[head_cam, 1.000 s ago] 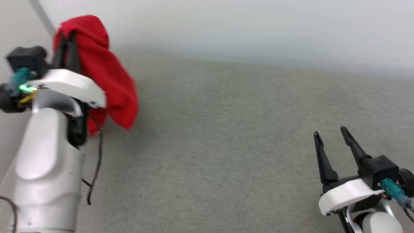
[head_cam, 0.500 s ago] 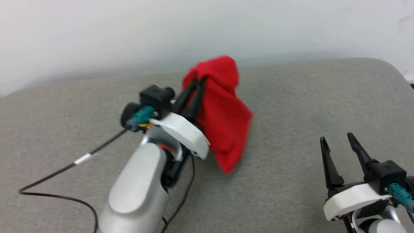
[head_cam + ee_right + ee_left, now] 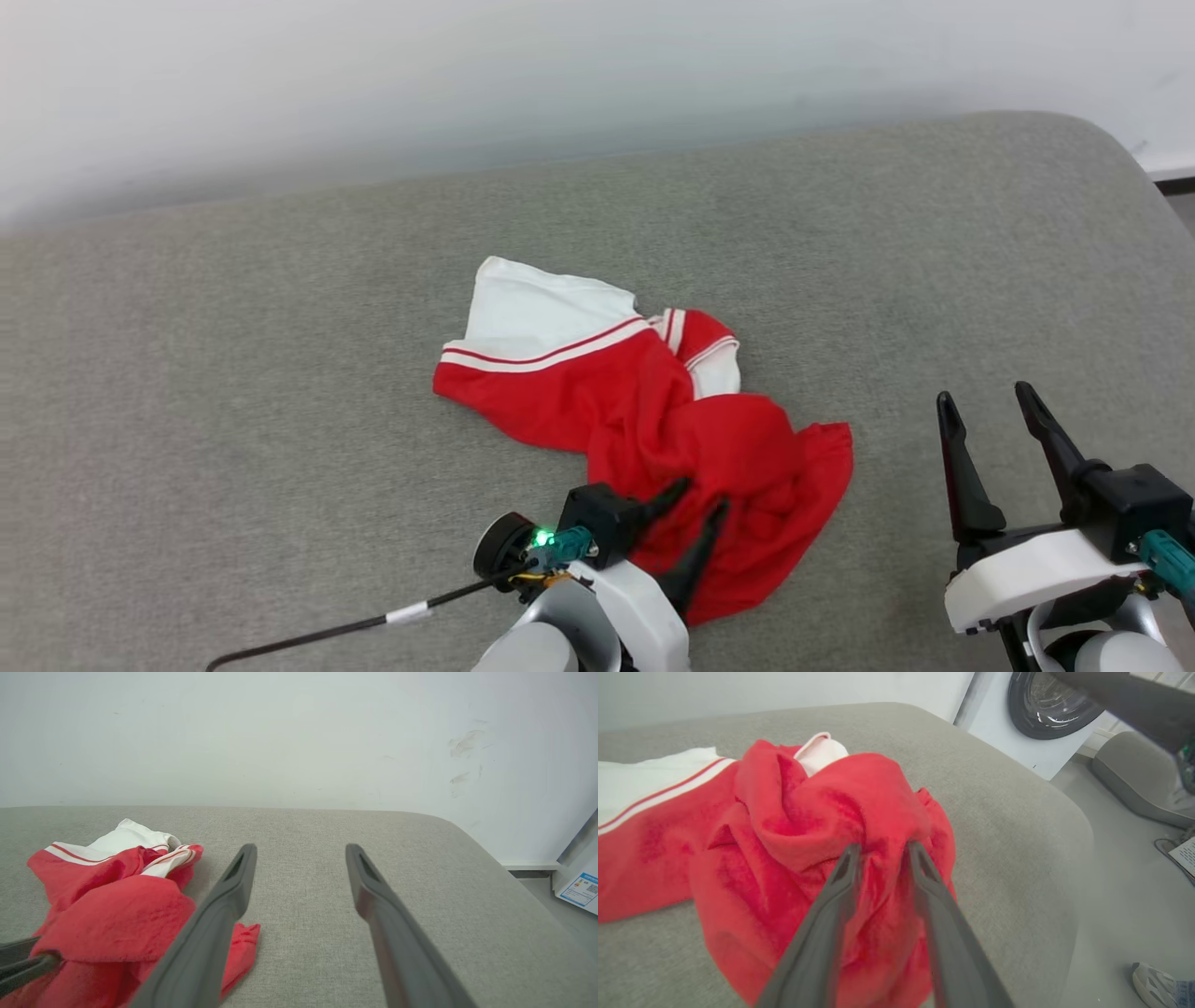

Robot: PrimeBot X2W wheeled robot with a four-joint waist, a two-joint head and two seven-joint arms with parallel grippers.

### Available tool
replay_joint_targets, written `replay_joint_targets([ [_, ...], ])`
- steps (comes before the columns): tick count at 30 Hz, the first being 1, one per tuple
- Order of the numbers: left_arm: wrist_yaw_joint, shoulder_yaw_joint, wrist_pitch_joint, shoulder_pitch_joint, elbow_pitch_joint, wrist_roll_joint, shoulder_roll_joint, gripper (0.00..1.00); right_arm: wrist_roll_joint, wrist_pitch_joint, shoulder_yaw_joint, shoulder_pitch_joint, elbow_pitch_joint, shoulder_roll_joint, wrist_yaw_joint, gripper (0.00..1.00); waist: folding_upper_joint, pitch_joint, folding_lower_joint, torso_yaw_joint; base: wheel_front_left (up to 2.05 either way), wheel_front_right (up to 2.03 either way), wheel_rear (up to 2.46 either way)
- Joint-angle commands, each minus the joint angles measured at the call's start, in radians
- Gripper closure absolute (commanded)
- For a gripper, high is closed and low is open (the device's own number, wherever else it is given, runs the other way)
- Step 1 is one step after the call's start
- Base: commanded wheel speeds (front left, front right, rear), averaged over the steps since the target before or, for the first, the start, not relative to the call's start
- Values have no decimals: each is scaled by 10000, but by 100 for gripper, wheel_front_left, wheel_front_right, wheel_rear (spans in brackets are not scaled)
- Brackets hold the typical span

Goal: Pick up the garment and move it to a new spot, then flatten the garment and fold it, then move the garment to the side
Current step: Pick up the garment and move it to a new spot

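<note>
Garment (image 3: 653,420) down in a crumpled heap, left gripper (image 3: 705,493) parted loosely over it, right gripper (image 3: 983,392) gaping empty; flattening and folding remain.

The garment (image 3: 653,420) lies bunched, its folds covering much of its own cloth. The left gripper (image 3: 705,495) stands with fingers parted, yet a red fold at the tips hides whether they touch cloth, and its arm is cut off at 6 o'clock in the head view. In the left wrist view a washing machine (image 3: 1041,714) is cropped at 1 o'clock, a blurred dark shape (image 3: 1134,700) crosses the corner beside it, a shoe (image 3: 1153,982) is cut at 5 o'clock, and a paper (image 3: 1186,855) at 3 o'clock is too small to read, as is the label (image 3: 579,889) at 4 o'clock in the right wrist view.
</note>
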Motion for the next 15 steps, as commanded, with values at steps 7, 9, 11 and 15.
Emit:
replay_joint_targets([
  [7,622,-111,-1463,-565,-755,-190,1,0,-38,29,-166,192,47,8,-7,0,-1,-592,0,733,0,0,0],
  [9,905,140,-1621,-662,-941,-208,6,0,-20,64,-188,234,13,7,-7,0,-1,-765,0,879,0,0,0],
  [11,1195,498,-1704,-688,-1075,-189,18,0,-6,111,-222,301,-42,7,-7,0,-1,-891,0,1010,0,0,0],
  [15,1795,1406,-1759,-359,-1186,-167,445,0,25,201,-316,466,-147,7,-7,0,-1,-1104,0,1245,0,0,0],
])
